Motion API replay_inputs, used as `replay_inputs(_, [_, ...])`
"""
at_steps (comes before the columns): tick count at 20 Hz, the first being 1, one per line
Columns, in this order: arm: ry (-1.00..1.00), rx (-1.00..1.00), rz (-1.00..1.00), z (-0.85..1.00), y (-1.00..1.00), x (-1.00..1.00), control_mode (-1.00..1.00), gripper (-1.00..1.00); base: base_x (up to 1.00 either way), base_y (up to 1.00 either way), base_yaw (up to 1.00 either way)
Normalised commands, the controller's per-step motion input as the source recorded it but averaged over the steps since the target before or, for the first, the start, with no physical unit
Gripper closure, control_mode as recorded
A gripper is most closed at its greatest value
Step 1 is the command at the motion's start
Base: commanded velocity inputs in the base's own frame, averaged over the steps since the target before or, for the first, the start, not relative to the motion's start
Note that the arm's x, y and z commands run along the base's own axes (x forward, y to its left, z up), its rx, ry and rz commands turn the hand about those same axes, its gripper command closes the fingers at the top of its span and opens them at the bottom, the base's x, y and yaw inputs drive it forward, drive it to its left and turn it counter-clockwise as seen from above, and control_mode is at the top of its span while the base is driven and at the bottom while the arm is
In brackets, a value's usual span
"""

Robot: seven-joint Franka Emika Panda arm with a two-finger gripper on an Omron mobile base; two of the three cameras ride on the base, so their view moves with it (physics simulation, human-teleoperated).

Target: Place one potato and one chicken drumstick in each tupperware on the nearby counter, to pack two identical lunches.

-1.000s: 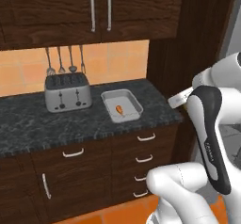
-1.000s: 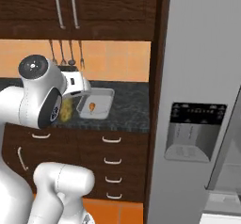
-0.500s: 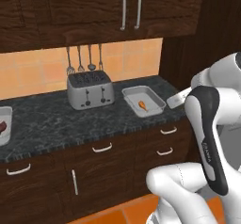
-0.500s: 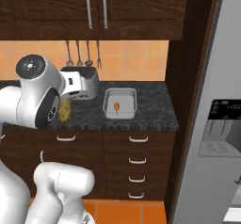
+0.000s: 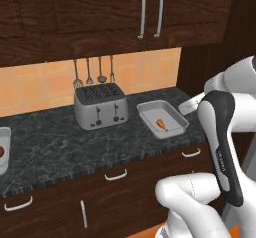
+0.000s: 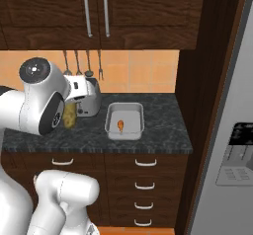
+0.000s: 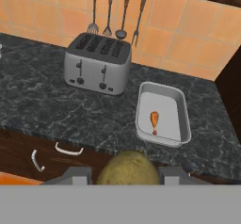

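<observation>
Your base has rolled left along the counter (image 5: 60,147); the toaster (image 5: 100,107) and the tupperware (image 5: 176,113) sit further right in the left base view than they did a second ago, though neither has actually moved on the stone. Your gripper (image 7: 127,177) has its jaws clamped on the potato (image 7: 128,170), which in the hand view bulges between the two fingers; the right base view shows it just below the arm's wrist. The chicken drumstick (image 7: 154,122) already lies in that tray, right of the toaster. Judging from this, the potato belongs beside it. Carry it over the tray's bare half, lower inside the rim before you release, and keep clear of the drumstick so nothing rolls out.
</observation>
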Motion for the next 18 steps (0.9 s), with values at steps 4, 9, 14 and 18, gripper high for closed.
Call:
replay_inputs(4, [-0.03, -0.05, 0.0, 0.0, -0.04, 0.17, -1.0, 1.0, 0.2, 0.0, 0.0])
replay_inputs(9, [0.06, 0.01, 0.05, -0.14, -0.5, 0.85, -1.0, 1.0, 0.0, 0.0, 0.0])
replay_inputs(14, [0.1, -0.01, 0.01, -0.36, -0.37, 1.0, -1.0, 1.0, 0.0, 0.0, 0.0])
replay_inputs(18, [0.07, -0.05, 0.0, -0.4, -0.09, 1.0, -1.0, 1.0, 0.0, 0.0, 0.0])
